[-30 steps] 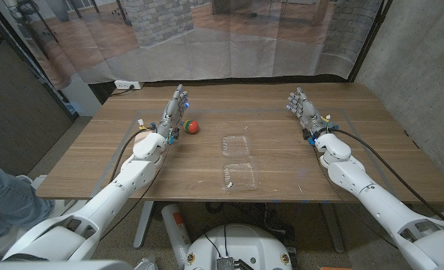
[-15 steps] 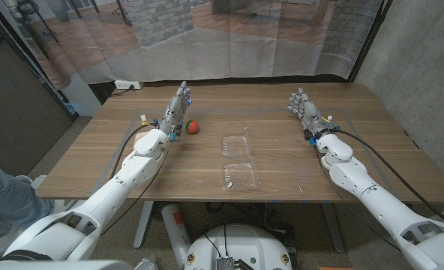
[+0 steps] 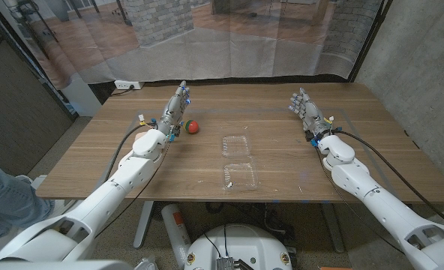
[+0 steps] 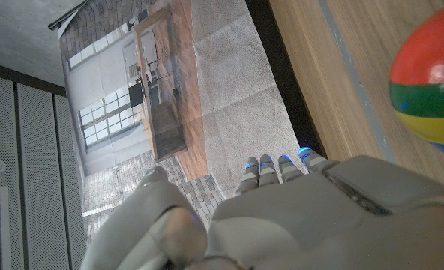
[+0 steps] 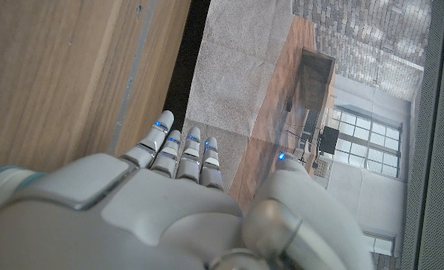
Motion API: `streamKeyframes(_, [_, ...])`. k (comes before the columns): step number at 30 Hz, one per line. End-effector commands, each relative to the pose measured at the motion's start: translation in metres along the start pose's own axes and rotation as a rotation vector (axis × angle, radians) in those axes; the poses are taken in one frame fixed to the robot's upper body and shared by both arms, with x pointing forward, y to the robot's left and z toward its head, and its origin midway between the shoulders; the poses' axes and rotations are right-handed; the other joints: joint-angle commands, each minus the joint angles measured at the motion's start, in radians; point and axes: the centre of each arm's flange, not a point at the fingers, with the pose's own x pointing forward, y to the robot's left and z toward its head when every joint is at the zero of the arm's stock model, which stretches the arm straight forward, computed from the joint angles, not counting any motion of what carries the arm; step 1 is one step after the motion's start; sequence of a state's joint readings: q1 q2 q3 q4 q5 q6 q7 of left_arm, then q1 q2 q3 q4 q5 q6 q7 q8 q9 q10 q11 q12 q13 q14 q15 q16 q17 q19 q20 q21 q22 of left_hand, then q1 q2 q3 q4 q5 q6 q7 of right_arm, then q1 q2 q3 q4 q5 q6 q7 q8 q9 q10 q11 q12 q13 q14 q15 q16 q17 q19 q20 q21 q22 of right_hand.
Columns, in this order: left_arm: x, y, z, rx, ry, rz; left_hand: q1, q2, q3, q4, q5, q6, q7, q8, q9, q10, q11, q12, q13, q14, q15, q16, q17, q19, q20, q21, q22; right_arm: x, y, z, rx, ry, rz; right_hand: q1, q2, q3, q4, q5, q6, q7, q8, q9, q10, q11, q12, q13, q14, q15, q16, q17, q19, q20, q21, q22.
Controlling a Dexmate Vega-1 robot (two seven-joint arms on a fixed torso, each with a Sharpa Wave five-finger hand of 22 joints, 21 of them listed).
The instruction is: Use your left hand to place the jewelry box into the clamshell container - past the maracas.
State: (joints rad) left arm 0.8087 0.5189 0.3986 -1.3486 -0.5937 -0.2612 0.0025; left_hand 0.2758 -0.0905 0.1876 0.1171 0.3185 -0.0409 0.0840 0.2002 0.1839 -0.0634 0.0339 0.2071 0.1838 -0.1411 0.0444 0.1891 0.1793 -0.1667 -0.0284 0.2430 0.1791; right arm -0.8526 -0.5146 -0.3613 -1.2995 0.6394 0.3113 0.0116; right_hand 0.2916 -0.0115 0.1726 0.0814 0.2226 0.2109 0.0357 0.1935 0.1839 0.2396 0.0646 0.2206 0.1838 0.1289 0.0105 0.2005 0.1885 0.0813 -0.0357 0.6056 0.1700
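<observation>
Frankly, nothing is getting placed yet: the left hand (image 3: 175, 112), fingers straight and holding nothing, is standing beside the striped maraca (image 3: 193, 126) at upper left, the clamshell container (image 3: 238, 160) is sitting empty mid-frame, and I'm spotting no jewelry box.

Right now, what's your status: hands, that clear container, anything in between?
Left hand open, beside the striped maraca. Right hand open, far side of the table. Clamshell container open, empty. No jewelry box seen.

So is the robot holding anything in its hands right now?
No. The left hand and right hand are both open and hold nothing; the colourful maraca lies beside the left hand.
</observation>
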Motion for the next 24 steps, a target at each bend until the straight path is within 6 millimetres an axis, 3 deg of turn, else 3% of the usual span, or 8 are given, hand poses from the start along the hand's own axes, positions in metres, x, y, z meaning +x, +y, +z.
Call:
streamKeyframes(1, [-0.012,0.003,0.007,0.041,-0.007,0.007,0.006,0.005,0.001,-0.003,0.005,0.002,0.004,0.004,0.002,0.0,0.002,0.003,0.003,-0.001,-0.001,0.003,0.003,-0.016,0.007,-0.002,0.003,-0.004,-0.004,0.004,-0.008,-0.014,-0.002,0.005,0.005,0.0,-0.006,0.004,0.006,-0.005,0.003,0.005,0.005,0.002,0.002,0.003,0.008,0.004,0.003,0.002,0.009,-0.01,-0.005,0.003])
streamKeyframes(24, [-0.039,0.011,0.023,0.109,-0.077,0.032,0.009,0.009,0.0,-0.005,0.007,0.01,0.003,0.006,0.002,0.007,-0.002,0.004,0.003,0.008,-0.002,0.005,0.003,-0.014,0.008,-0.006,0.003,-0.006,-0.005,0.002,-0.005,-0.01,-0.003,0.003,0.006,-0.003,-0.008,0.003,0.006,-0.006,0.002,0.005,0.007,0.0,0.001,0.003,0.009,0.003,0.001,0.002,0.013,-0.009,-0.019,0.004])
